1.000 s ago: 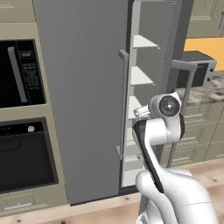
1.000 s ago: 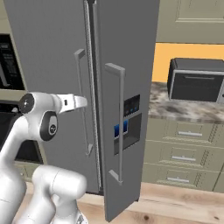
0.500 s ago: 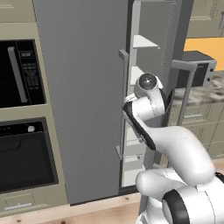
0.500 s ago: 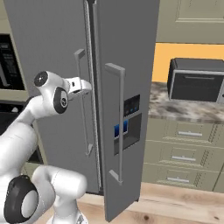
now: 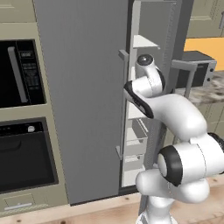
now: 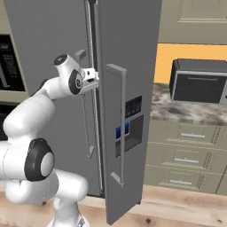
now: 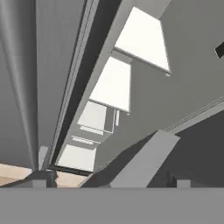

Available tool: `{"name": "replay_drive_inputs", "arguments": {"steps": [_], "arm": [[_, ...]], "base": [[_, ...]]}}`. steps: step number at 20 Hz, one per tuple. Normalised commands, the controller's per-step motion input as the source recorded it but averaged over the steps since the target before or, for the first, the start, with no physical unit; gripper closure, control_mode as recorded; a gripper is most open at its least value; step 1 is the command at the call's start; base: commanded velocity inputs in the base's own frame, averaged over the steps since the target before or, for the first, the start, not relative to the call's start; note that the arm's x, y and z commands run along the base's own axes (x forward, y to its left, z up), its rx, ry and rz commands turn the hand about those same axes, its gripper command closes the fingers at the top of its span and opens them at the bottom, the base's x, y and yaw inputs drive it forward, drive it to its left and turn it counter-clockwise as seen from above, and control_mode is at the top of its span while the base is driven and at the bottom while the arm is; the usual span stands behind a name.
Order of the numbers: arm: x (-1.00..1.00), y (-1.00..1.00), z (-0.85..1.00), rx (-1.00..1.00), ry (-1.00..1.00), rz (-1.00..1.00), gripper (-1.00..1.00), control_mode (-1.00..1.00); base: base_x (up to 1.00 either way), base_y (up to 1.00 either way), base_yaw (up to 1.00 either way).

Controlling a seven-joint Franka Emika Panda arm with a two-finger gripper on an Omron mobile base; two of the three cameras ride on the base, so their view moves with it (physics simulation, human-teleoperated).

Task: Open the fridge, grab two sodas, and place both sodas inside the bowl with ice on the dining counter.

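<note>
While the fridge (image 6: pixel 128 88) stands with its right door ajar, hand (image 6: pixel 95 79) spread wide and holding nothing (at the gap between the doors), pale shelves (image 7: pixel 114 85) inside, microwave (image 6: pixel 199 80) at three o'clock.

- The fridge (image 5: pixel 83 87) stands between the wall oven (image 5: pixel 24 153) on its left and a counter (image 6: pixel 195 111) on its right.
- Its right door (image 6: pixel 126 102) stands ajar, with shelves (image 7: pixel 113 85) behind the gap.
- A microwave (image 6: pixel 198 80) sits on the counter, above drawers (image 6: pixel 190 150).
- The tool (image 6: pixel 91 79) is at the gap between the doors.
</note>
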Motion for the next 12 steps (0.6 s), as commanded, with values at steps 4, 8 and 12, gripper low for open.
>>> {"name": "replay_drive_inputs", "arguments": {"steps": [4,8,12], "arm": [[-0.22,-0.68,-0.01,0.00,0.13,-0.15,-1.00,-1.00],[-0.33,-0.71,0.00,0.00,0.13,-0.17,-1.00,-1.00],[0.00,-0.90,0.00,0.01,0.16,-0.12,-1.00,-1.00]], "base": [[0.00,0.00,0.00],[0.00,0.00,0.00],[0.00,0.00,0.00]]}}
